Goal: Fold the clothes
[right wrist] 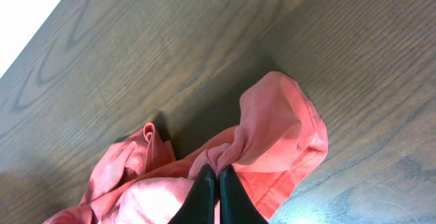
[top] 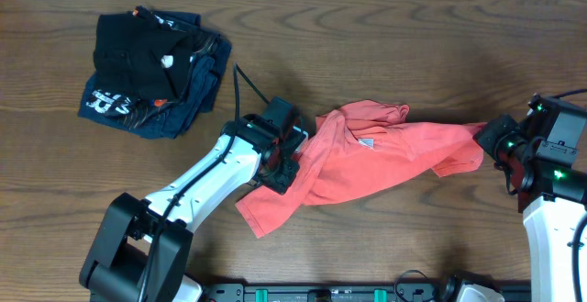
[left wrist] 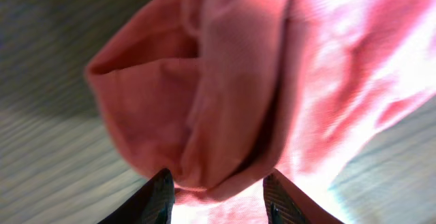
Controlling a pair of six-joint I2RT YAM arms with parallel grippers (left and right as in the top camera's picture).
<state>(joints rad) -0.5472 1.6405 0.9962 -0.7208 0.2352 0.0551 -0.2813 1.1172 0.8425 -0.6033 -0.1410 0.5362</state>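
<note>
The clothes (top: 394, 160), a coral-red T-shirt with a white neck tag (top: 367, 143), lie crumpled and stretched sideways across the table's middle. My left gripper (top: 282, 166) sits over the shirt's left part. In the left wrist view a thick fold of the shirt (left wrist: 225, 81) lies just beyond the jaw tips of the left gripper (left wrist: 218, 183), which is part open. My right gripper (top: 488, 137) holds the shirt's right end. In the right wrist view the right gripper (right wrist: 218, 173) is shut on a small pinch of the shirt (right wrist: 279, 129).
A folded black garment (top: 138, 50) lies on a folded navy garment with white lettering (top: 115, 103) at the back left. Bare wooden table (top: 404, 45) stretches behind the shirt. The table's front edge runs close to both arm bases.
</note>
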